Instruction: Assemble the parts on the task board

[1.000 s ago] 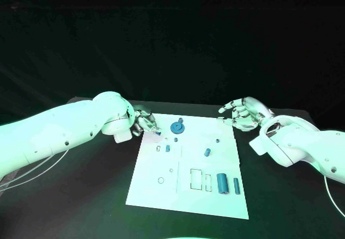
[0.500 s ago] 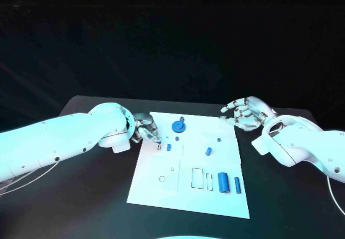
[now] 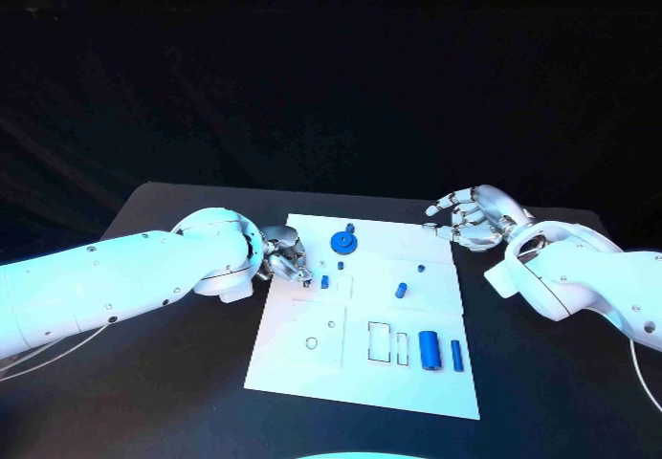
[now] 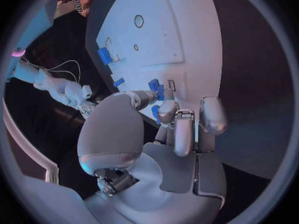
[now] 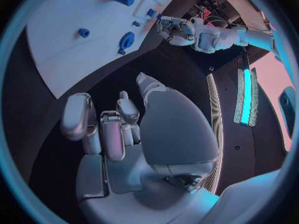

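Observation:
The white task board (image 3: 414,387) lies mid-table. On it are a round blue gear (image 3: 341,244), a short peg (image 3: 324,282), another peg (image 3: 400,290), a thick cylinder (image 3: 430,351) and a thin one (image 3: 456,356). My left hand (image 3: 286,256) is at the board's far left edge, fingers curled next to the short peg. In the left wrist view its thumb and a finger pinch a small blue part (image 4: 156,113) over the board (image 4: 187,30). My right hand (image 3: 469,218) hovers off the far right corner, fingers curled, holding nothing.
Outlined slots (image 3: 377,342) and a small hole (image 3: 311,342) mark the board's near half. Black table (image 3: 165,382) surrounds the board on all sides. The right wrist view shows the gear (image 5: 127,40) and my left hand (image 5: 177,30) across the board (image 5: 69,30).
My left hand has slid a little nearer along the board's left edge, toward the short peg. The right hand has stayed put.

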`<action>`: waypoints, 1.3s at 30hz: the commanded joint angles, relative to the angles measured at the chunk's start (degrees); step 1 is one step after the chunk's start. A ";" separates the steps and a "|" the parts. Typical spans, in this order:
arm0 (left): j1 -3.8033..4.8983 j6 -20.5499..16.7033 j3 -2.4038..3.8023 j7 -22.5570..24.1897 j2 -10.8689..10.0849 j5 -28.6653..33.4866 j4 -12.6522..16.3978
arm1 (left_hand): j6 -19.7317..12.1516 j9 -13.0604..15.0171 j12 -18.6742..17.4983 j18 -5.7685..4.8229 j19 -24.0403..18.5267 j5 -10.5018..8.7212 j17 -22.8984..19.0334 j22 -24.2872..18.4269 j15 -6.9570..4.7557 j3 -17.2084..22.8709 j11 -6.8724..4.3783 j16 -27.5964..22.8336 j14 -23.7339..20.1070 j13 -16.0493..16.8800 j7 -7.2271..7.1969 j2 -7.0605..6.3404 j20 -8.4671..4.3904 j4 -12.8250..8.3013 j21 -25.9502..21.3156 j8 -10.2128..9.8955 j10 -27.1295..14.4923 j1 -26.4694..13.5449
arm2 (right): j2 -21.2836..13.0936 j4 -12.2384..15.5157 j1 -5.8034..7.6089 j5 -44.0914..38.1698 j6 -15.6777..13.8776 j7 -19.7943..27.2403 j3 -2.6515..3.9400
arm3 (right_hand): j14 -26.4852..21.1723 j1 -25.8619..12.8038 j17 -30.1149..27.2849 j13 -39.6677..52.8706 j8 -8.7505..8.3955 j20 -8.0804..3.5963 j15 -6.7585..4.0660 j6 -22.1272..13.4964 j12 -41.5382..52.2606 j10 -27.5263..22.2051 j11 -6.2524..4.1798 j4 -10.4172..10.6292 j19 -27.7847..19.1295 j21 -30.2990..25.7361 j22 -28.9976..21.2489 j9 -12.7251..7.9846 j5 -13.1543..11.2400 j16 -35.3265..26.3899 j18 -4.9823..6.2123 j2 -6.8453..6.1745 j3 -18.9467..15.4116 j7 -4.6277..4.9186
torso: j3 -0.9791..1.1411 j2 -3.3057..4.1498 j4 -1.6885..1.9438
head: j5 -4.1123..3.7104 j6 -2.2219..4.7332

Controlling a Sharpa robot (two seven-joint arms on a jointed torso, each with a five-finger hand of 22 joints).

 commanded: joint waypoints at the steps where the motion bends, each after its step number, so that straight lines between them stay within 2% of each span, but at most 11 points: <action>1: -0.27 -0.87 -0.02 0.72 0.27 -2.14 0.23 | 1.33 9.46 0.23 -0.70 0.44 0.05 11.66 0.06 -0.40 7.97 0.03 0.25 4.96 0.10 -0.99 0.47 -0.15 -7.58 0.21 0.06 0.34 -0.21 | 0.01 0.01 -0.04 -0.17 0.69 0.30 0.00 | 3.74 0.44 6.63 -0.05 0.19 0.07 0.26 -0.20 0.13 0.02 -0.12 0.36 -0.17 -0.34 0.03 -0.10 0.38 -0.26 0.41 0.35 0.00 0.02 | -0.03 0.03 -0.04 | 0.10 -0.11; 8: -0.75 -0.41 -0.05 0.83 0.60 -3.68 -0.06 | 1.35 9.45 0.15 -0.71 0.48 0.02 11.63 0.11 -0.41 8.05 0.03 0.23 4.95 -0.03 -1.00 0.48 -0.16 -7.57 0.23 0.05 0.29 -0.28 | 0.01 0.02 -0.04 -0.17 0.74 0.29 0.00 | 3.74 0.41 6.66 -0.02 0.23 0.06 0.25 -0.20 0.17 0.05 -0.13 0.42 -0.16 -0.35 0.04 -0.12 0.37 -0.25 0.41 0.35 -0.01 0.01 | 0.02 0.04 -0.09 | 0.16 -0.28; 18: -1.71 -0.85 -0.05 1.30 1.08 -5.18 -0.82 | 1.35 9.45 0.14 -0.73 0.52 0.00 11.66 0.17 -0.42 8.11 0.03 0.24 4.96 -0.04 -1.00 0.47 -0.17 -7.58 0.26 0.04 0.29 -0.34 | -0.06 0.03 -0.04 -0.17 0.95 0.25 0.00 | 3.76 0.37 6.71 0.03 0.25 0.06 0.25 -0.18 0.21 0.11 -0.13 0.47 -0.15 -0.35 0.06 -0.13 0.38 -0.22 0.41 0.40 0.00 0.01 | -0.04 -0.01 0.03 | -0.05 -0.28; 23: -1.83 -1.01 -0.04 1.47 1.21 -5.75 -1.04 | 1.35 9.45 0.14 -0.73 0.52 0.00 11.66 0.17 -0.42 8.11 0.03 0.24 4.96 -0.04 -1.00 0.47 -0.17 -7.58 0.26 0.04 0.29 -0.34 | -0.07 0.05 -0.04 -0.17 0.94 0.31 0.00 | 3.76 0.36 6.71 0.04 0.26 0.06 0.25 -0.17 0.23 0.12 -0.13 0.49 -0.12 -0.30 0.10 -0.13 0.38 -0.23 0.39 0.42 0.00 0.01 | -0.01 0.02 -0.13 | 0.00 -0.33; 30: -1.89 -1.42 -0.03 1.44 1.26 -6.23 -1.20 | 1.35 9.45 0.14 -0.73 0.52 0.00 11.66 0.17 -0.42 8.11 0.03 0.24 4.96 -0.04 -1.00 0.47 -0.17 -7.58 0.26 0.04 0.29 -0.34 | -0.09 0.09 -0.05 -0.17 0.98 0.34 0.00 | 3.76 0.36 6.71 0.04 0.26 0.06 0.25 -0.17 0.23 0.12 -0.13 0.49 -0.12 -0.30 0.10 -0.13 0.38 -0.23 0.39 0.42 0.00 0.01 | 0.03 0.04 -0.01 | -0.15 -0.42; 39: -1.90 -2.46 -0.02 1.47 0.88 -5.20 -1.09 | 1.39 9.44 0.12 -0.73 0.54 -0.07 11.67 0.18 -0.43 8.29 0.01 0.24 4.97 -0.04 -1.01 0.48 -0.19 -7.60 0.26 0.02 0.33 -0.47 | -0.14 0.07 -0.06 -0.17 0.98 0.33 0.00 | 3.76 0.36 6.71 0.04 0.26 0.06 0.25 -0.17 0.23 0.12 -0.13 0.49 -0.12 -0.30 0.10 -0.13 0.38 -0.23 0.39 0.42 0.00 0.01 | -0.06 0.03 -0.07 | -0.20 -0.56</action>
